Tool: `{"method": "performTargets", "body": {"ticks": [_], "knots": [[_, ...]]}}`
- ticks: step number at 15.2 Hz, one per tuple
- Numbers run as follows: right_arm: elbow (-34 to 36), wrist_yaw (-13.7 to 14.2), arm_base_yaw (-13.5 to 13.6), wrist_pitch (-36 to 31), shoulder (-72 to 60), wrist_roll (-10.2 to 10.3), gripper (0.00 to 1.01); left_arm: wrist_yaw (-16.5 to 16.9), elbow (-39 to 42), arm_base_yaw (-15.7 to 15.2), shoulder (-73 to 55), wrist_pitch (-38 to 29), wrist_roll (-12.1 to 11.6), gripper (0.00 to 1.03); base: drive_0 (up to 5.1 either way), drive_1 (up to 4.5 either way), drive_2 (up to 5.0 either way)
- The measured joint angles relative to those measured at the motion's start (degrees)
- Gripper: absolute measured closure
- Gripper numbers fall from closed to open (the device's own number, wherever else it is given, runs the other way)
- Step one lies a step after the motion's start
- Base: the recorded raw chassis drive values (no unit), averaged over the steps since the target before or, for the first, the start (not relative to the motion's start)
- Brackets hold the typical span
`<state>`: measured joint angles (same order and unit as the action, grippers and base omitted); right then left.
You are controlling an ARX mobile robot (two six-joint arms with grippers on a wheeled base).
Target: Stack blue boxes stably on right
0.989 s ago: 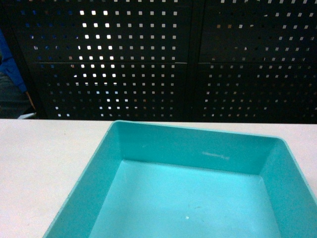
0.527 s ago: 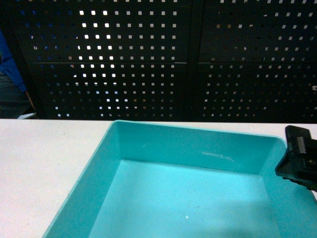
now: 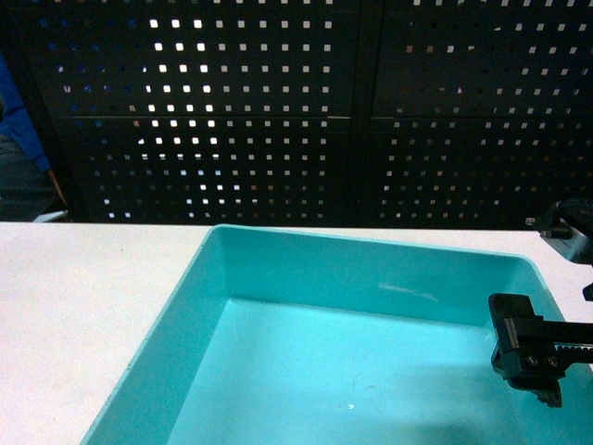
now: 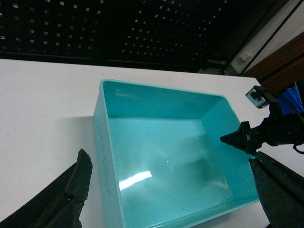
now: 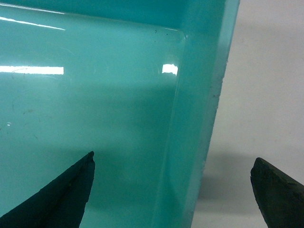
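Note:
One of the blue boxes, a light turquoise tub, sits empty on the white table. In the head view my right gripper hangs at the tub's right wall. The right wrist view shows it open, one finger inside the tub and the other over the table, with the tub wall between them, untouched. My left gripper is open above the tub; its left finger is outside the left wall, its right finger near the tub's front right corner. In that view the right gripper is at the right rim.
A black perforated panel stands close behind the table. To the tub's right the left wrist view shows brown wood and a bit of royal blue. Bare table lies left of the tub.
My right gripper came into the head view from the right edge and dropped to the tub's right wall. The tub has not moved.

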<state>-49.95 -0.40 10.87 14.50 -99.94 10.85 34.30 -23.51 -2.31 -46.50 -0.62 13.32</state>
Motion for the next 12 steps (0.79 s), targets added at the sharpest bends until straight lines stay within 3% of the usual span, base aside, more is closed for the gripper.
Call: {"method": "performTargets", "body": {"ticks": [1,9,12], "knots": [[-0.1,0.1,0.0,0.0,-0.6,0.2,0.03,0.0,0.0,0.0,0.0,0.0,0.0,0.05,0.0,0.0,0.0],[-0.8,1.1,0.8,-1.0,-4.8,2.1,0.96,0.0,0.0,0.0,0.0,0.0,0.0,0.05,0.0,0.0,0.0],[-0.8,1.4,1.5,-1.5,-4.8,2.8,0.99,0.0,0.0,0.0,0.0,0.0,0.0,0.05,0.0,0.0,0.0]]}}
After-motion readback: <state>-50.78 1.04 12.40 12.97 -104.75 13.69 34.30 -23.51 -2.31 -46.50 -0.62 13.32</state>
